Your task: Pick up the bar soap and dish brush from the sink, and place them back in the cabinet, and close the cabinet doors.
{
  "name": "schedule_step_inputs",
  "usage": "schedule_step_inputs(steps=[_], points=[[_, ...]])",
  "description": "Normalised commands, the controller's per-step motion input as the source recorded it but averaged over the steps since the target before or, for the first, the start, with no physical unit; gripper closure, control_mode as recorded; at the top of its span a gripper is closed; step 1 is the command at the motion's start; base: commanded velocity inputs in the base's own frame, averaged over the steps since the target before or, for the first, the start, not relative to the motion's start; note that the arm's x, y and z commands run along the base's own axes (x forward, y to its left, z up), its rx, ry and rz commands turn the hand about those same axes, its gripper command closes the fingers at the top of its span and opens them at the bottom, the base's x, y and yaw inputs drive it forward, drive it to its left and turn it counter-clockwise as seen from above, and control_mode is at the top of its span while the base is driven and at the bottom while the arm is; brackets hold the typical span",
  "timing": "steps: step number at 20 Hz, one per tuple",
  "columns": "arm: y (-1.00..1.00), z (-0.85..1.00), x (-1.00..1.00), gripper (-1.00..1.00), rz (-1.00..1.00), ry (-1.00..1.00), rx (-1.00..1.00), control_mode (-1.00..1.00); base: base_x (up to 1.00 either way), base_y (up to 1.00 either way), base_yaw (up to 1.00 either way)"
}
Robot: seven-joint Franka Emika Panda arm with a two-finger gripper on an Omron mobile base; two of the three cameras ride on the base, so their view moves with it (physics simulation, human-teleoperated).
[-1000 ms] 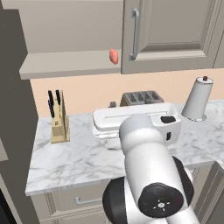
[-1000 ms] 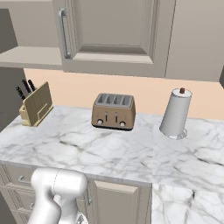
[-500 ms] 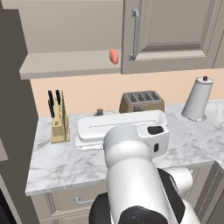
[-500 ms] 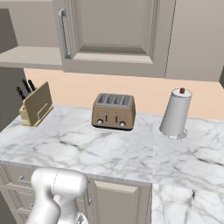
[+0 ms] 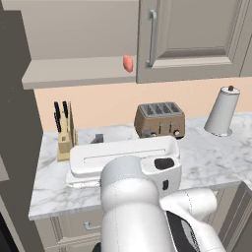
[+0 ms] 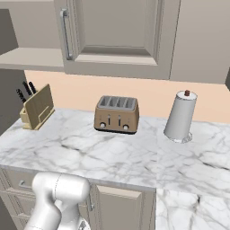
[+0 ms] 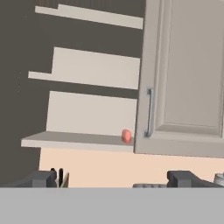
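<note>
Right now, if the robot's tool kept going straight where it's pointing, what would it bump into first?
Probably the open cabinet: the tool, wide open and holding nothing, points at its back wall, near the soap on the shelf edge. How far away that is, I can't tell.

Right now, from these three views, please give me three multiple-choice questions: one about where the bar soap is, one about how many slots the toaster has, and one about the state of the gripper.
1. Where is the bar soap?
A. On the open cabinet shelf, near its front edge
B. On the marble counter beside the toaster
C. Between the fingers of the gripper

2. How many slots does the toaster have on top?
A. Two
B. Four
C. Six

3. What is the state of the gripper?
A. Shut on the soap
B. Shut and empty
C. Open and empty

Answers:
1. A, the salmon-orange block sits on the shelf beside the closed cabinet door.
2. B, four slots show on the toaster's top.
3. C, in the hand view the fingertips stand wide apart with nothing between them.
</note>
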Motion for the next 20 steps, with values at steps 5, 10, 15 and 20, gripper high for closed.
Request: schedule_step_inputs(steps=[5,10,15,20], points=[[0.14,0.0,-0.2,-1.0,0.0,0.02,0.0,-1.0,0.0,0.0,0.0],[0.22,0.0,-0.03,-1.0,0.0,0.01,0.0,-1.0,0.0,0.0,0.0],[0.25,0.0,0.0,-1.0,0.01,0.0,0.0,-1.0,0.0,0.0,0.0],[0.27,0.0,0.0,-1.0,0.07,0.03,0.0,-1.0,0.0,0.0,0.0]])
